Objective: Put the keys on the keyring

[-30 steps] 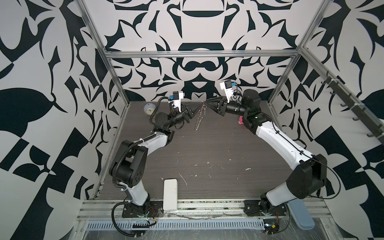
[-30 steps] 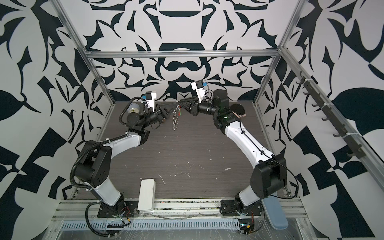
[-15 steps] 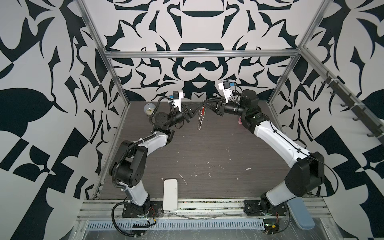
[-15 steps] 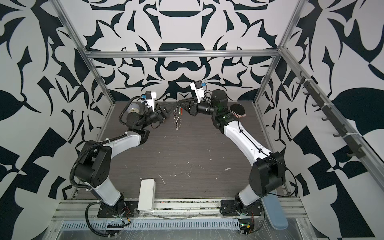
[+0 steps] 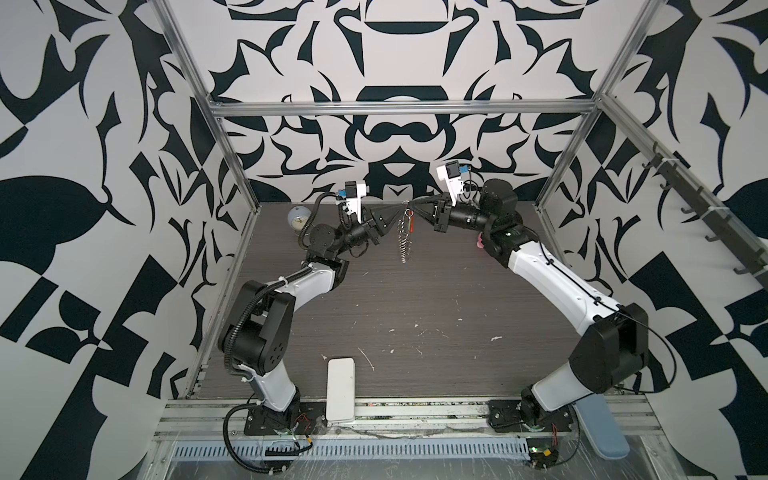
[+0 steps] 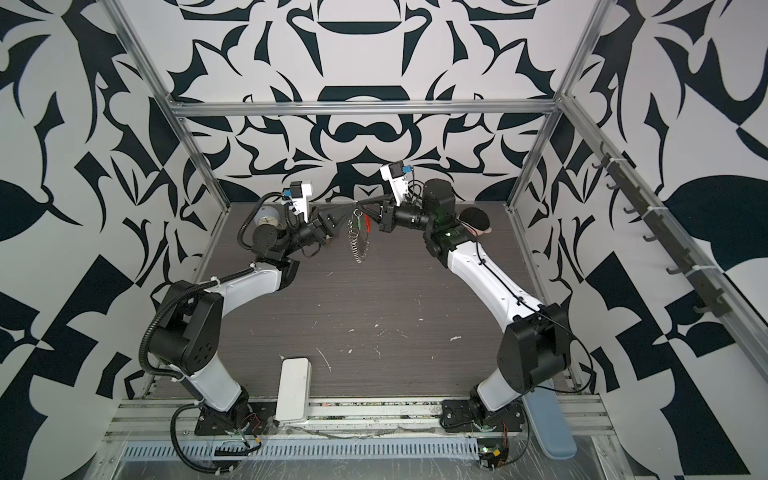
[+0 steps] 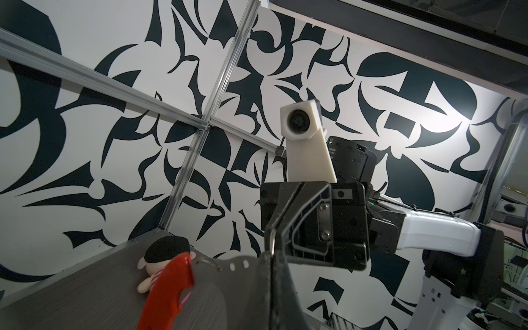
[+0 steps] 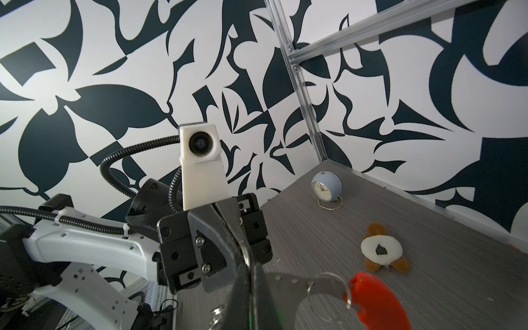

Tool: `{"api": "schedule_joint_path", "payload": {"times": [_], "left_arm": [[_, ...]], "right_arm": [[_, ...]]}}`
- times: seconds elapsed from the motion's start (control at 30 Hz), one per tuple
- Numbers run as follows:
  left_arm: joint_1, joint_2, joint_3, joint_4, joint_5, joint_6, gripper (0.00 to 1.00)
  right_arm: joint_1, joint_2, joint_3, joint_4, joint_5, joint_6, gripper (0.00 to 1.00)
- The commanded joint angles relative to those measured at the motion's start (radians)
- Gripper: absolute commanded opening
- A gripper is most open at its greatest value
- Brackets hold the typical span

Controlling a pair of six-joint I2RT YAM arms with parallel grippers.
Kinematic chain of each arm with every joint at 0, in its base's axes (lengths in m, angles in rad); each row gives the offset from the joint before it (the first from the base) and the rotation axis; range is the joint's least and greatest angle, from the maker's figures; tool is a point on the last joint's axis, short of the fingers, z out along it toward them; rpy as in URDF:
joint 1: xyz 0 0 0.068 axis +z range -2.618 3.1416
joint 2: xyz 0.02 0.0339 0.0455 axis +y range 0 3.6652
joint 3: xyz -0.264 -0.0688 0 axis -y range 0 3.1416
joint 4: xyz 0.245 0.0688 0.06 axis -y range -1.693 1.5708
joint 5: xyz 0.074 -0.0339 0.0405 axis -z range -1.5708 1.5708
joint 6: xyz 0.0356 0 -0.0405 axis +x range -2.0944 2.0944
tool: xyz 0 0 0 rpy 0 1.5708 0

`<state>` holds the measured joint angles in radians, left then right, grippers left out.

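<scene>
**Both jaws pinch the hanging keyring**

Right jaws have drawn in toward the left jaws over the last second and clamped down; before, they stood slightly apart and a little short of the meeting point.

Below both pairs of jaws spreads the grey counter [image 5: 415, 316]. The right arm [image 5: 552, 274] and the left arm [image 5: 307, 282] reach in from opposite sides, and their tips meet in the air over the counter's far part.

The keyring [image 5: 404, 241] [image 6: 356, 243] hangs from that meeting point. Its long axis is vertical, and its free end points straight down toward the counter. The lowest ring does not touch the surface.

Left jaws are clenched on the keyring's top end. Right jaws are clenched on the same end, at the flat silver piece [image 8: 288, 281] [image 7: 231, 265].

The curved red-orange bar [image 5: 412, 224] [image 8: 377, 303] [image 7: 168, 291] sits just below the tips, beside the chain, on the right jaws' side.
</scene>
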<state>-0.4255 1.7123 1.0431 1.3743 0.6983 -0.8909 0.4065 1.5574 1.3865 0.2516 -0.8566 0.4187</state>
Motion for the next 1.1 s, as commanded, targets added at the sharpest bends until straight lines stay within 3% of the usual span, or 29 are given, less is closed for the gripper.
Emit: {"api": "schedule_joint_path", "payload": {"times": [0.0, 0.1, 0.2, 0.3, 0.33, 0.43, 0.57, 0.7, 1.07], "left_arm": [[0.0, 0.008, 0.038, 0.062, 0.004, 0.007, 0.0], [0.004, 0.003, 0.038, -0.005, 0.061, 0.058, 0.0], [0.017, -0.043, 0.009, -0.185, 0.12, 0.205, 0.1], [0.033, -0.115, -0.002, -0.492, 0.192, 0.443, 0.2], [0.037, -0.143, 0.019, -0.672, 0.231, 0.574, 0.22], [0.036, -0.216, 0.127, -1.253, 0.186, 1.025, 0.27], [0.036, -0.206, 0.249, -1.561, 0.168, 1.257, 0.29], [0.037, -0.144, 0.356, -1.683, 0.205, 1.294, 0.29], [0.037, -0.01, 0.517, -1.757, 0.373, 1.275, 0.27]], "right_arm": [[0.015, -0.021, 0.053, -0.017, -0.019, -0.035, 0.0], [0.018, -0.036, 0.082, -0.161, 0.027, -0.148, 0.0], [0.018, -0.055, 0.109, -0.323, 0.097, -0.292, 0.0], [0.019, -0.075, 0.113, -0.442, 0.203, -0.436, 0.0], [0.021, -0.085, 0.109, -0.461, 0.241, -0.48, 0.0], [0.021, -0.109, 0.07, -0.46, 0.315, -0.57, 0.0], [0.023, -0.108, 0.046, -0.445, 0.284, -0.612, 0.0], [0.033, -0.101, 0.045, -0.445, 0.219, -0.607, 0.0], [0.051, -0.108, 0.032, -0.452, 0.151, -0.595, 0.0]]}}
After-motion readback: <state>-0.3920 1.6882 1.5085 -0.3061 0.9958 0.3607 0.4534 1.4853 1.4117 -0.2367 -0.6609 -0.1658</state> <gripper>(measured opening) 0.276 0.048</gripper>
